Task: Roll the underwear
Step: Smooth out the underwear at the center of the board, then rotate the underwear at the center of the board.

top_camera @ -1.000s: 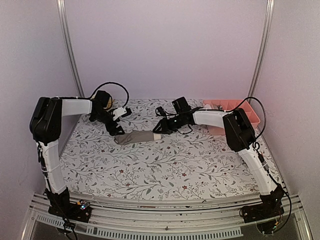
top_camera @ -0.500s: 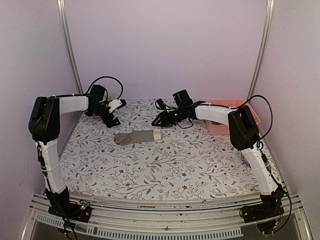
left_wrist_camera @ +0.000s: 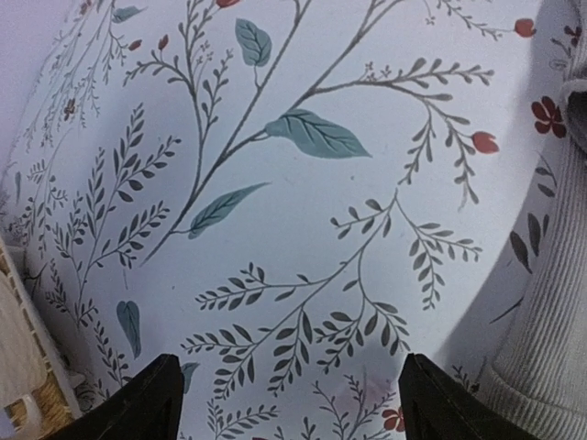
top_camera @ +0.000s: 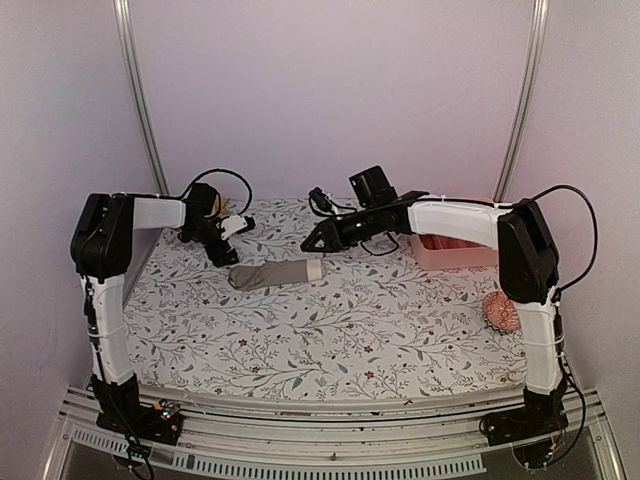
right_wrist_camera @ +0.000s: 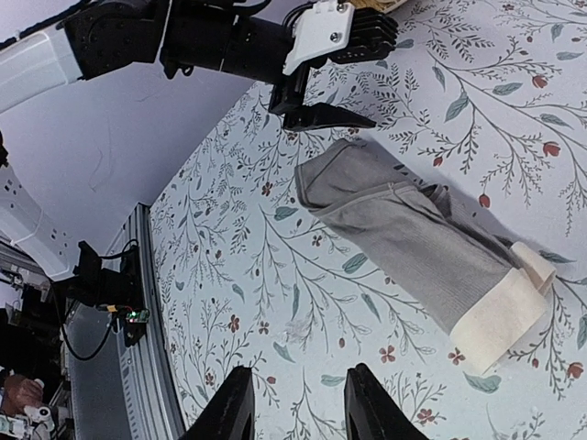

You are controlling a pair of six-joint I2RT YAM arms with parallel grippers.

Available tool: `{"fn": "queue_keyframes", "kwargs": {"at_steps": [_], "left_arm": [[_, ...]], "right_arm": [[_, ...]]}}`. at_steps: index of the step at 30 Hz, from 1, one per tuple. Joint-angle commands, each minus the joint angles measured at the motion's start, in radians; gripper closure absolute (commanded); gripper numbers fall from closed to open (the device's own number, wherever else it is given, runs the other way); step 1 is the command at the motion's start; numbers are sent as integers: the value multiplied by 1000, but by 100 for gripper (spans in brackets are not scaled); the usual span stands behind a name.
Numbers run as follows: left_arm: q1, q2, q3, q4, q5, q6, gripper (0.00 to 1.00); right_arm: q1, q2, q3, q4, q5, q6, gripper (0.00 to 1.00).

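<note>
On the flowery table, between the two sets of fingers, the grey-brown underwear lay long and flat. The left gripper was wide open and empty; the right gripper was a little open, empty too. Pinching only one layer could make a crooked roll.

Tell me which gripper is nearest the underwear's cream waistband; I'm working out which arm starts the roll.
The right gripper, hovering just beyond the cream end of the underwear; the left gripper is at the opposite, plain grey end.
</note>
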Motion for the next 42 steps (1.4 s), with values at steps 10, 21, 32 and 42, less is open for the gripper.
{"fn": "queue_keyframes", "kwargs": {"at_steps": [10,21,32,42], "left_arm": [[-111,-179,-302,-73,69,186,19],[-358,-279,-427,-79,122,11,19],[-516,-318,-422,-34,196,-64,18],[-418,-527,-569,24,188,62,14]], "right_arm": [[10,-386,-452,106,77,-23,64],[5,-587,-723,175,151,-30,57],[7,-710,-871,251,300,-258,36],[255,-798,-1162,649,489,-731,3]]}}
